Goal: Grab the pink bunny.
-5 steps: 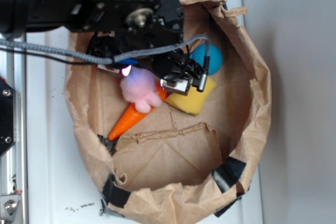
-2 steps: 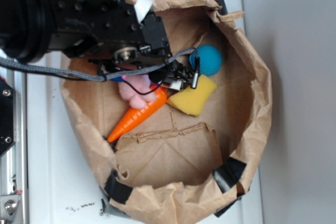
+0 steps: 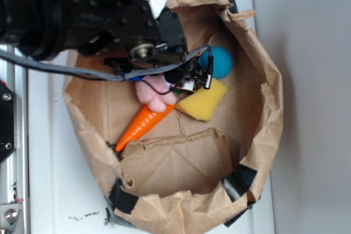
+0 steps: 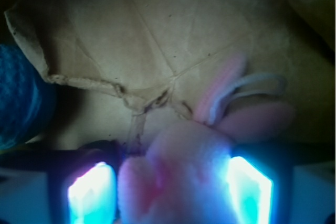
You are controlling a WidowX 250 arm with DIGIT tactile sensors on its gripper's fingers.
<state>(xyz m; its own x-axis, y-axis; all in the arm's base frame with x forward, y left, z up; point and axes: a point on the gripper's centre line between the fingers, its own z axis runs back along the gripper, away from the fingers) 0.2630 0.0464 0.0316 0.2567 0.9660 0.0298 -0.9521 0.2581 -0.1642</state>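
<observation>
Both fingers of the hand point(image 4: 170, 190) flank the pink bunny point(image 4: 181, 174), ears pointing away; grip unclear.

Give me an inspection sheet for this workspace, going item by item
Surface: white table, specks near the front edge.
Job's things: pink bunny lies in the brown paper bag, between the fingers.
Clutter: orange carrot, yellow sponge, blue ball, all in the bag.
Grippers: gripper straddles the bunny; grip not confirmed.
Cables: grey braided cable across the arm.
Surroundings: metal rail on the left.
</observation>
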